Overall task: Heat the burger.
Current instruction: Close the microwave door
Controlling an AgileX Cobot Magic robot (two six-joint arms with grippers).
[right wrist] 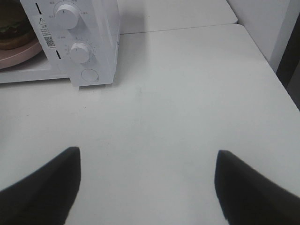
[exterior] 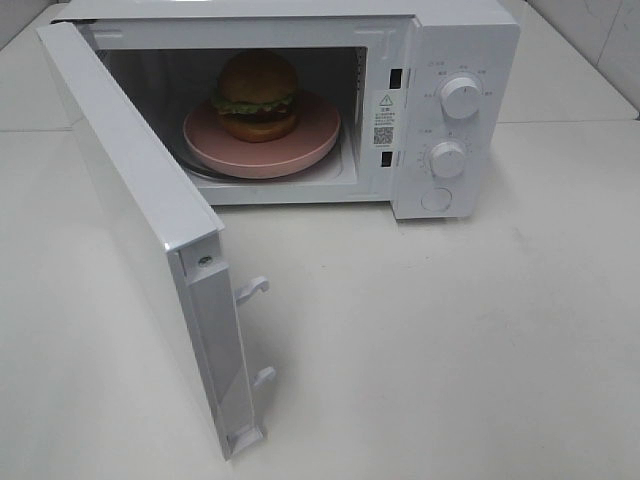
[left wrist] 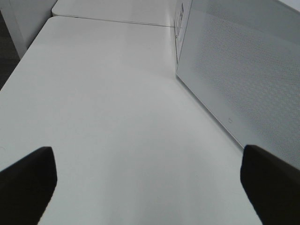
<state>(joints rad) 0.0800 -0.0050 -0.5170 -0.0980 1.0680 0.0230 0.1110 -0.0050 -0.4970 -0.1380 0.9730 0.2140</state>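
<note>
Burger (exterior: 257, 95) sits on the pink plate (exterior: 305, 150) in the middle of the microwave (exterior: 470, 40) cavity, as the high camera shows. I judge the loading done, since it rests where the heat will reach it. The door (exterior: 140, 220) stands wide open, its latch hooks pointing out over the counter (exterior: 450, 350), so heating cannot start yet. On the panel are an upper knob (exterior: 461, 97) and a lower knob (exterior: 447, 158).

From my left wrist, the left tool (left wrist: 150, 187) is spread as wide as it goes and has hold of nothing; bare counter lies between its fingers. The door's outer face stands just beside this tool and runs on ahead of it, apart from the nearer finger. That puts me on the door's outside, which I judge the right place to push it shut from.

From my right wrist, the right tool (right wrist: 147, 187) is wide open too and empty, with counter under it. The microwave's panel is ahead and off to one side, well apart, with both knobs facing the tool. Beyond them an edge of the burger and plate shows in the cavity. I judge this tool is placed to turn a knob once the door is closed.
</note>
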